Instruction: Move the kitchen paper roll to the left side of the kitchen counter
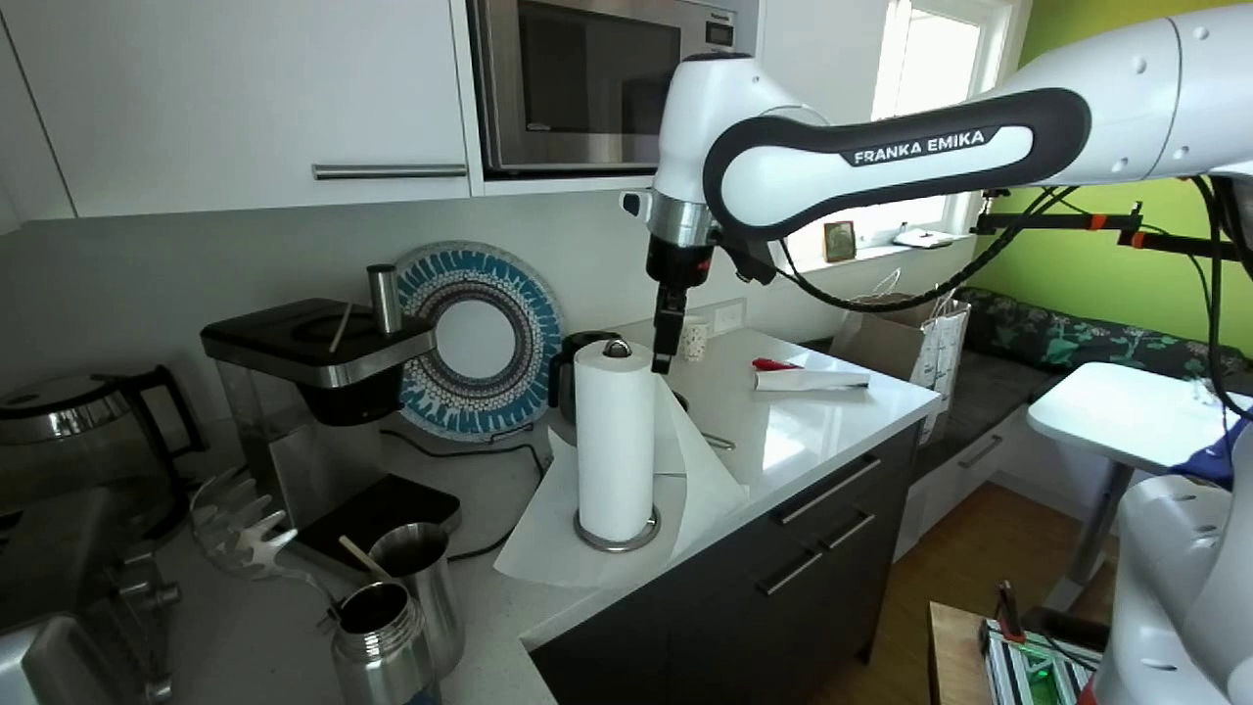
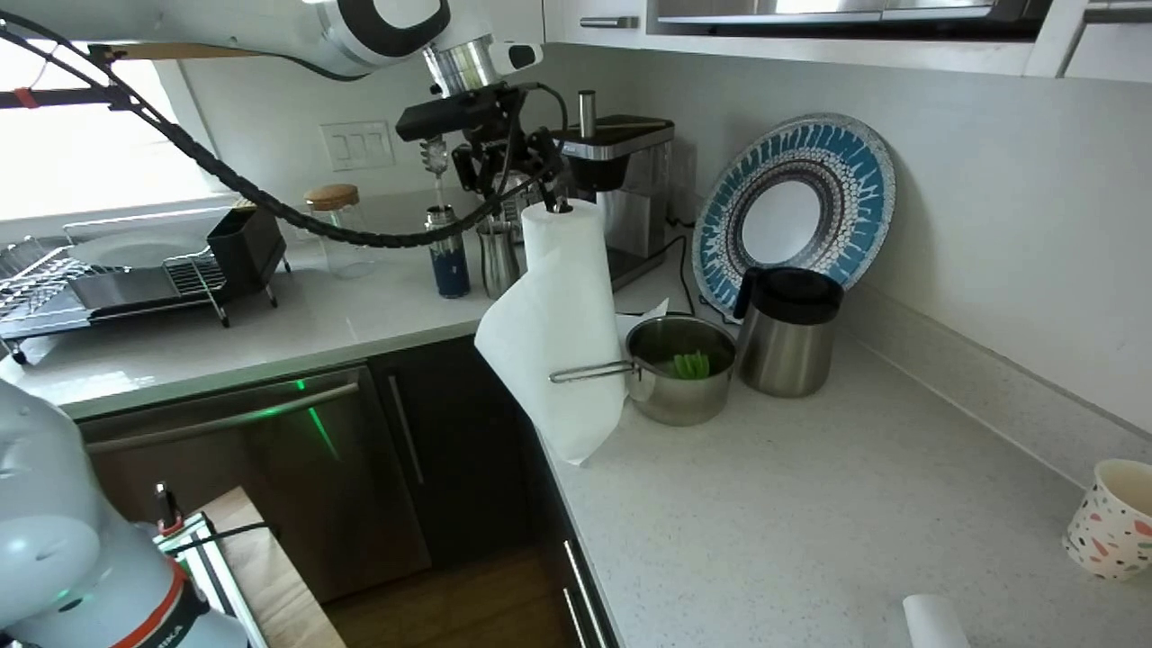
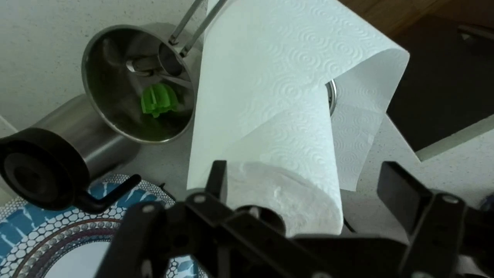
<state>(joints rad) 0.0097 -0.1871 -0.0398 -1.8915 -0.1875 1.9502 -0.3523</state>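
Observation:
The kitchen paper roll (image 1: 615, 450) stands upright, white, on a thin metal rod stand with a round base (image 1: 619, 539). It also shows in an exterior view (image 2: 580, 288) and in the wrist view (image 3: 281, 127). A loose sheet hangs from it toward the counter's front edge. It stands on the whitish-grey kitchen counter (image 2: 765, 504) near the corner. My gripper (image 3: 303, 173) is open and empty at the roll's top; it also shows in an exterior view (image 1: 663, 364). In the wrist view one finger overlaps the roll's top, the other lies outside its edge. Contact cannot be told.
A pot (image 2: 681, 369) with its handle toward the hanging sheet, a thermos jug (image 2: 787, 333) and a round blue patterned mat (image 1: 477, 338) stand close. A coffee machine (image 1: 318, 411), steel containers (image 1: 416, 587) and a dish rack (image 2: 135, 270) stand farther along.

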